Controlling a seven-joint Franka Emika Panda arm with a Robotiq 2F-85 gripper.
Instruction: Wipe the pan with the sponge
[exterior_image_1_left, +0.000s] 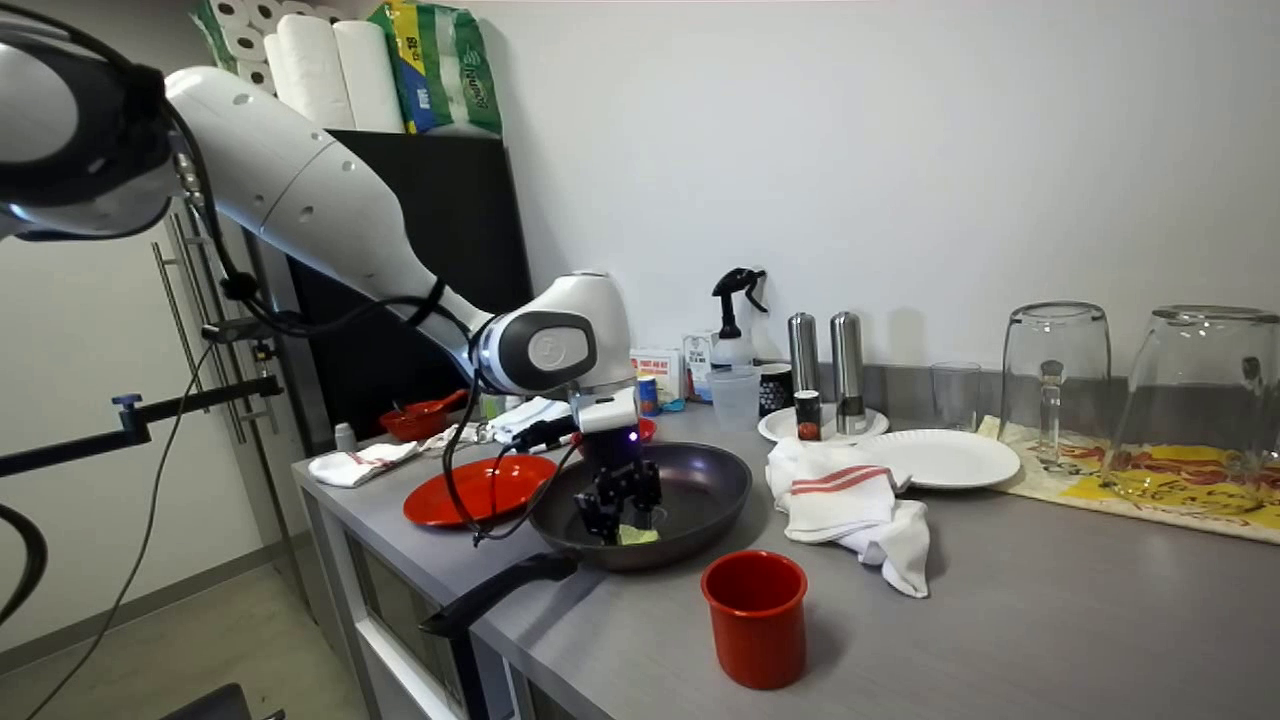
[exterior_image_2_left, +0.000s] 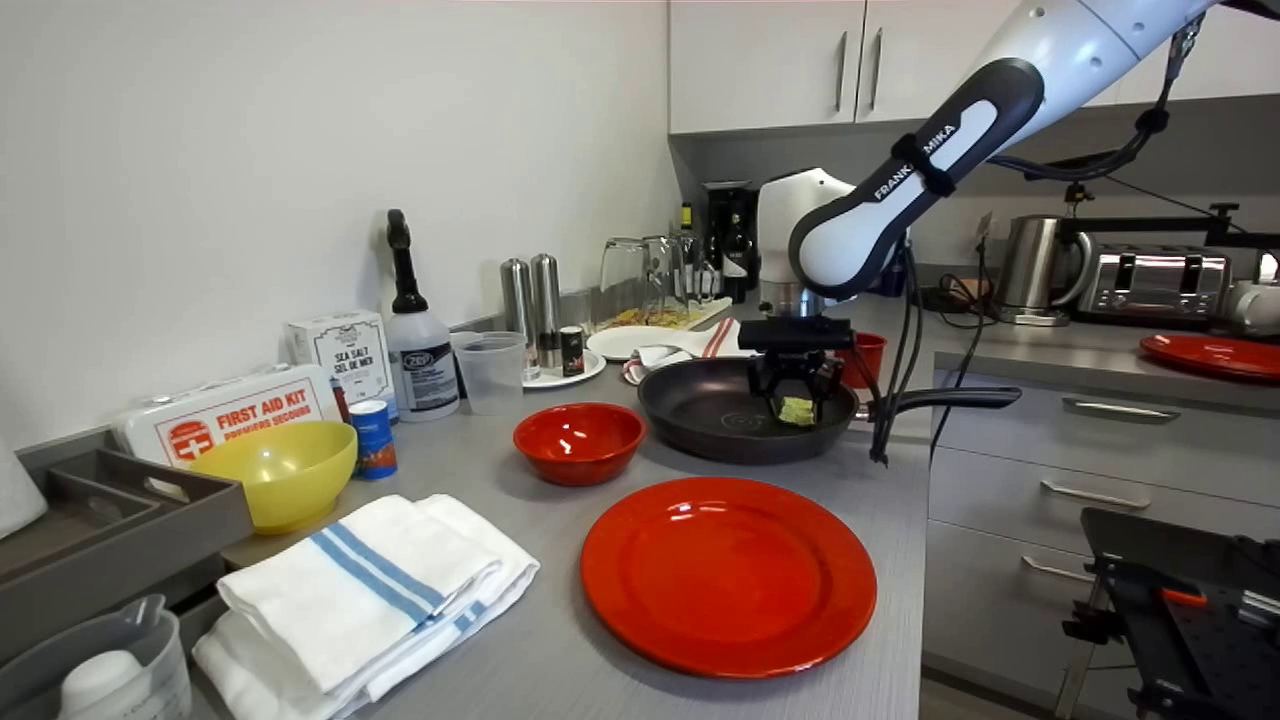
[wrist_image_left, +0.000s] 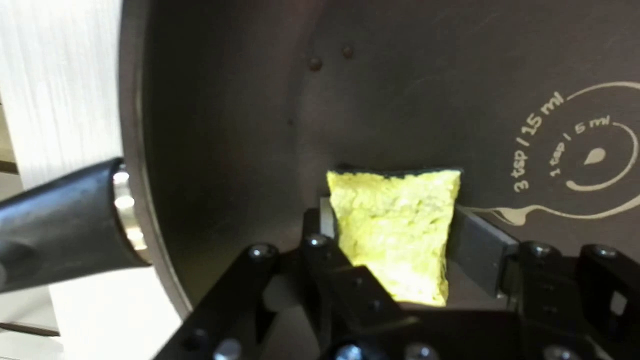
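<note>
The black pan (exterior_image_1_left: 705, 490) rests on the counter, its long black handle (exterior_image_1_left: 500, 592) reaching past the counter's edge. In the wrist view the pan floor (wrist_image_left: 225, 125) shows printed measuring rings and a few small drops. My gripper (exterior_image_2_left: 797, 402) points down inside the pan, on the handle side of its middle. Squeezed between the grey pads (wrist_image_left: 482, 250) is the yellow-green sponge (wrist_image_left: 395, 225), pinched narrower toward its lower end. The sponge (exterior_image_2_left: 797, 411) sits low in the pan; whether its underside touches the pan floor cannot be made out.
Close to the pan stand a red cup (exterior_image_1_left: 756, 625), a crumpled white cloth with red stripes (exterior_image_1_left: 845, 500), a red plate (exterior_image_2_left: 728, 585) and a red bowl (exterior_image_2_left: 580, 447). Two metal mills (exterior_image_1_left: 846, 362) stand farther back. Cables (exterior_image_2_left: 900, 350) hang from the arm beside the handle.
</note>
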